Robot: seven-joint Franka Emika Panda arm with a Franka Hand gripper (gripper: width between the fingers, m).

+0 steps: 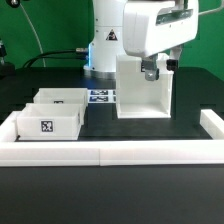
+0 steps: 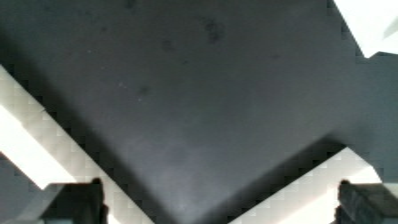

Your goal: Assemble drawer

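The white plastic casing [image 1: 140, 92] stood upright on the black counter [image 1: 150, 135], at the exterior view's right of centre, tall and boxy with its open side facing the camera. Well apart from it, at the exterior view's left, the two small open-top trays sat level, one behind the other. The front tray [image 1: 48, 123] showed a black-and-white square tag on its near wall, and the rear tray [image 1: 62, 98] lay just behind it.

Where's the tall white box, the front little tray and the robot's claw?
Casing [image 1: 138, 95], exterior view, on its broad back wall.
Front tray [image 1: 48, 124], exterior view, on its tagged front wall.
Gripper [image 1: 150, 73], exterior view, between its fingertips.
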